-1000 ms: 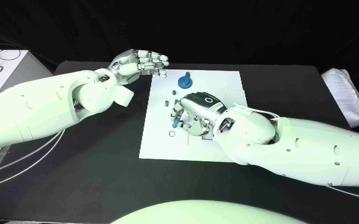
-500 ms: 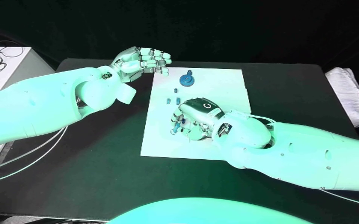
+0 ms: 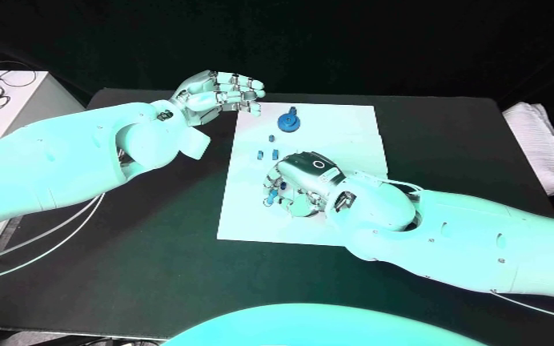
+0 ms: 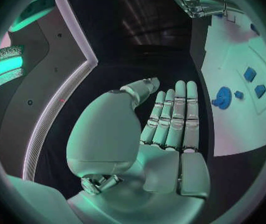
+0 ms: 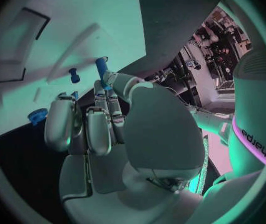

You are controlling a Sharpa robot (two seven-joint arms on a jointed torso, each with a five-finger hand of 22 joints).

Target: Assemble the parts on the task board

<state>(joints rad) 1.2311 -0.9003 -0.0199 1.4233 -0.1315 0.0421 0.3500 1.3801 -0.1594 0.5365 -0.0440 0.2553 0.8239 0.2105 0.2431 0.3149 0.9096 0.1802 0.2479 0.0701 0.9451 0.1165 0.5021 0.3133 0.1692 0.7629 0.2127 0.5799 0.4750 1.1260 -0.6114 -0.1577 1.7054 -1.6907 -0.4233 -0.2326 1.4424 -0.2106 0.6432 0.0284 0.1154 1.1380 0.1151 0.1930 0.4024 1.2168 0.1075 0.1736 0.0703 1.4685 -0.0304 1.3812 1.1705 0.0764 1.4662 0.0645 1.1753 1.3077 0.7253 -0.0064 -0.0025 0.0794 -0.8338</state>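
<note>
The white task board [image 3: 347, 134] lies mid-table. My right hand [image 3: 303, 173] is well above its left middle, fingers pointing down over small blue parts [image 3: 271, 195]. In the right wrist view the thumb and a finger pinch a slim blue peg [image 5: 100, 66] well above the board [image 5: 89, 15]; a second blue peg [image 5: 74, 75] stands beside it and a blue round piece [image 5: 38, 116] lies near the board's edge. My left hand [image 3: 219, 94] hovers off the board's far left corner, fingers straight and holding nothing [image 4: 170, 124]. A blue round part [image 3: 287, 125] sits at the board's far side.
Small blue blocks [image 3: 262, 154] lie left of the right hand, also seen as blue blocks [image 4: 255, 82] beside the round part [image 4: 222, 97]. Outlined rectangular recesses [image 5: 30, 22] mark the board. A white box [image 3: 23, 98] stands at the table's left, pale material [image 3: 529, 134] at its right.
My right hand has slid slightly nearer above the board and settled over the small blue parts; in the last half second it barely moved. The left hand has stayed in place.
</note>
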